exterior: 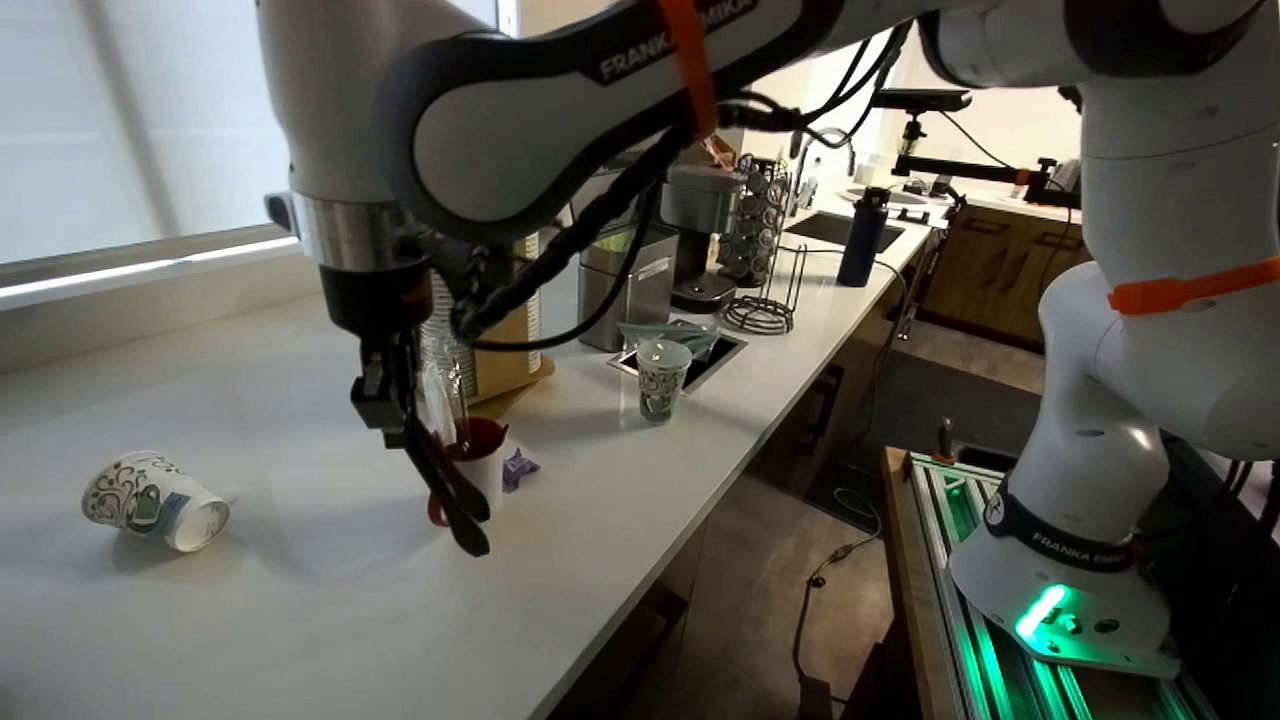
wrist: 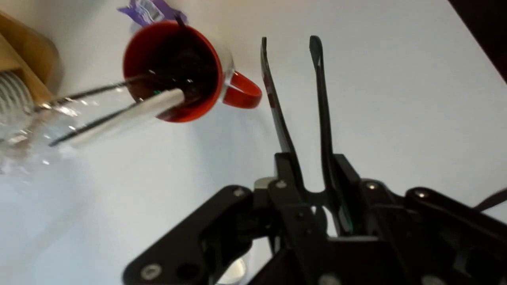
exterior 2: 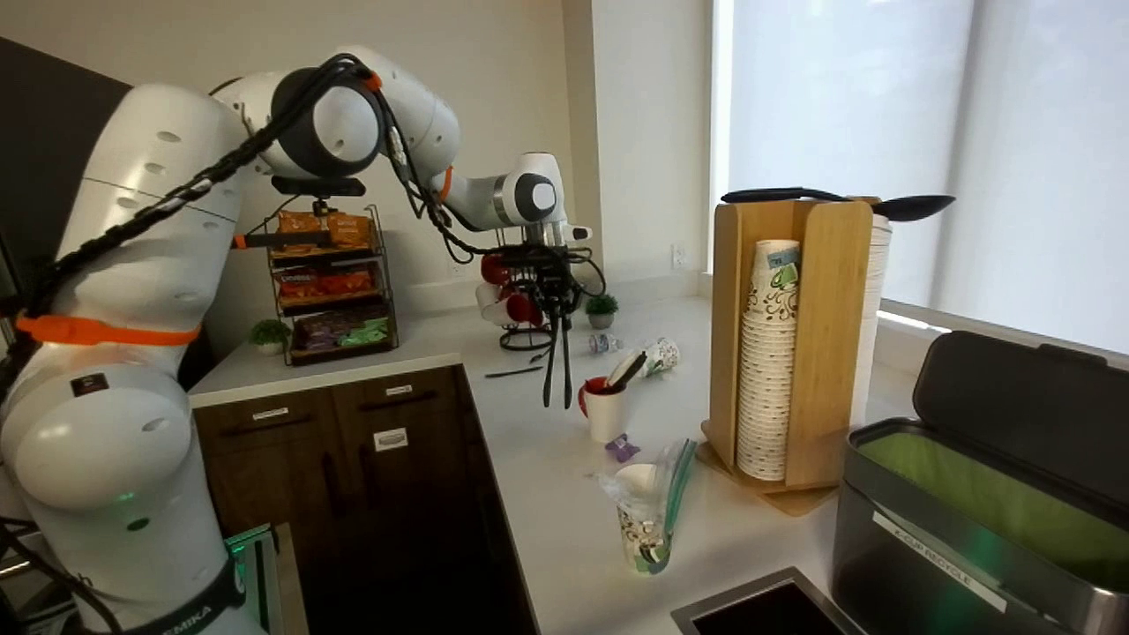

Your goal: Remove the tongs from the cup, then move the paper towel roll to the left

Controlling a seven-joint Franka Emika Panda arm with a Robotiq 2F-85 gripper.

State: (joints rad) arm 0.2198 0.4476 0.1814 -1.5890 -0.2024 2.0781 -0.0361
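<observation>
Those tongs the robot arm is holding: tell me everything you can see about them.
The tongs are long, slim and black, with two arms ending in flattened tips; whether plastic or metal, I cannot tell. The gripper clasps them near the top, partly hiding that end. They point down, tips apart with nothing between, and appear to hang above the counter. They are outside the cup, beside and apart from it; only the gripper seems to touch them.

"FRANKA EMIKA" on arm (exterior: 560, 125)
</observation>
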